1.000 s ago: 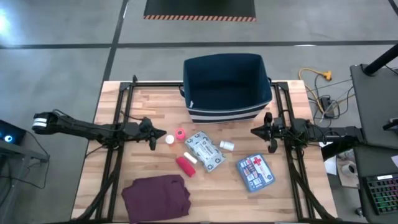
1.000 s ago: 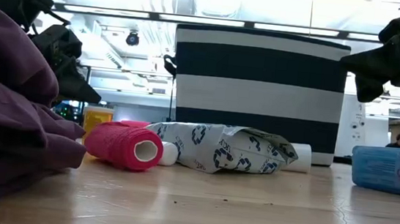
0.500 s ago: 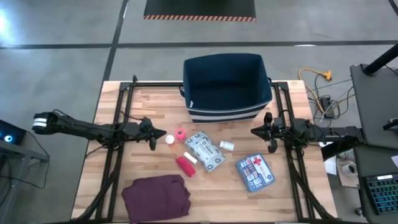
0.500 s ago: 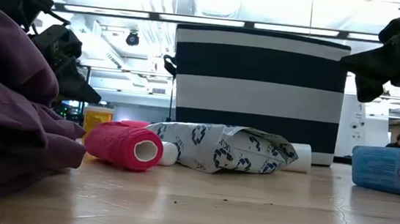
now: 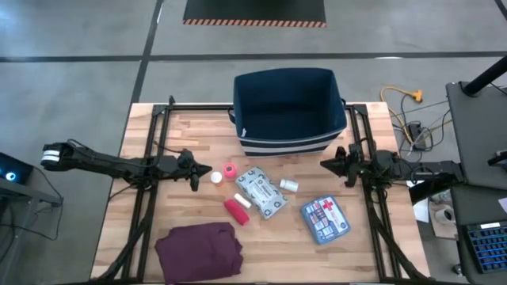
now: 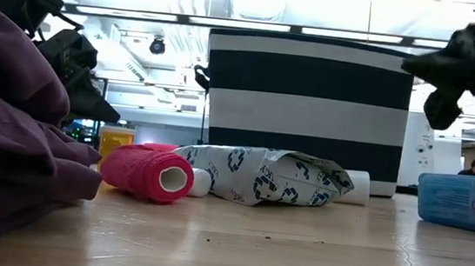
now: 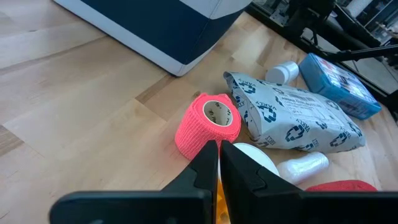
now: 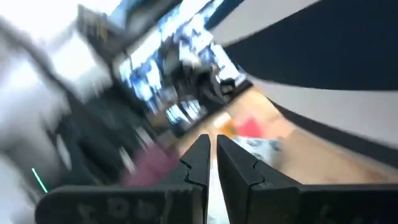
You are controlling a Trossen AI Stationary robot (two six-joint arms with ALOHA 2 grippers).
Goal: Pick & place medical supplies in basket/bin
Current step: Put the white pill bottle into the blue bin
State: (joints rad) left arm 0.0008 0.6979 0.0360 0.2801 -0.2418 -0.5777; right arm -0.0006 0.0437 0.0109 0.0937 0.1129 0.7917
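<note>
The navy bin [image 5: 241,119] with white stripes stands at the table's far middle, also seen in the low view [image 6: 305,109]. In front of it lie a pink tape roll [image 5: 230,170], a white-capped orange bottle, the grey-white packet [image 5: 261,192], a red roll [image 5: 236,211], a small white roll [image 5: 289,185] and the blue pouch [image 5: 325,219]. My left gripper [image 5: 207,169] is shut, hovering just left of the pink roll [image 7: 208,124]. My right gripper [image 5: 323,165] is shut, in the air right of the bin's near corner.
A folded maroon cloth [image 5: 198,249] lies at the near left and fills the left of the low view [image 6: 9,146]. Dark frame rails [image 5: 150,198] run along both table sides. Bare wood shows between the items and the near edge.
My right gripper has turned about its wrist and risen a little beside the bin; its wrist view is blurred with motion. The left arm and all the items have stayed where they were.
</note>
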